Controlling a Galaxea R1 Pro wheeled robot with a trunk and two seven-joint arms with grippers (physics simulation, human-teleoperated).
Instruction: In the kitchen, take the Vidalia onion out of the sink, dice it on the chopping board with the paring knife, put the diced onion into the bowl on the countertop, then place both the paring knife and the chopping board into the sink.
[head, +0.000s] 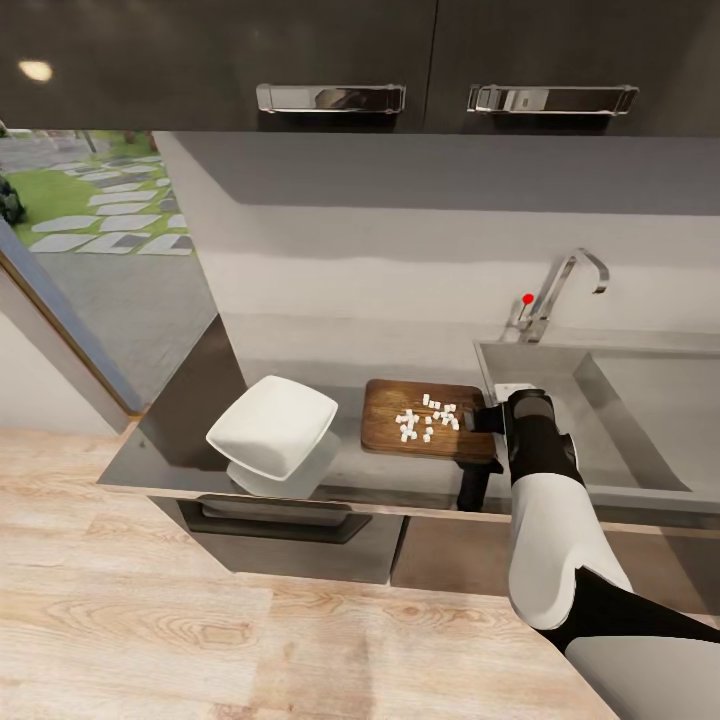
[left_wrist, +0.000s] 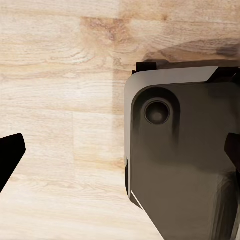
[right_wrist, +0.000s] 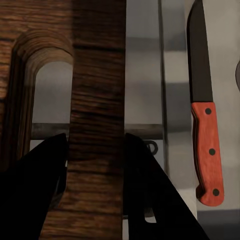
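The brown chopping board (head: 430, 418) lies on the grey countertop (head: 350, 472), with small white diced onion pieces (head: 428, 418) scattered on it. My right gripper (head: 482, 420) is at the board's end nearest the sink (head: 650, 420). In the right wrist view its dark fingers (right_wrist: 37, 190) clamp the wooden bar (right_wrist: 97, 100) beside the handle slot (right_wrist: 50, 95), so the right gripper (right_wrist: 95, 140) is shut on the board. The red-handled paring knife (right_wrist: 205, 125) lies flat on the bottom of the sink. The white square bowl (head: 270, 432) stands left of the board. My left gripper (left_wrist: 120, 155) hangs open over the floor.
A chrome faucet (head: 560, 290) with a red knob (head: 527, 298) stands behind the sink. Dark wall cabinets (head: 400, 60) hang overhead. A window (head: 90, 200) is at the left. In the left wrist view, light wooden floor (left_wrist: 60, 75) lies beside my dark base (left_wrist: 185, 150).
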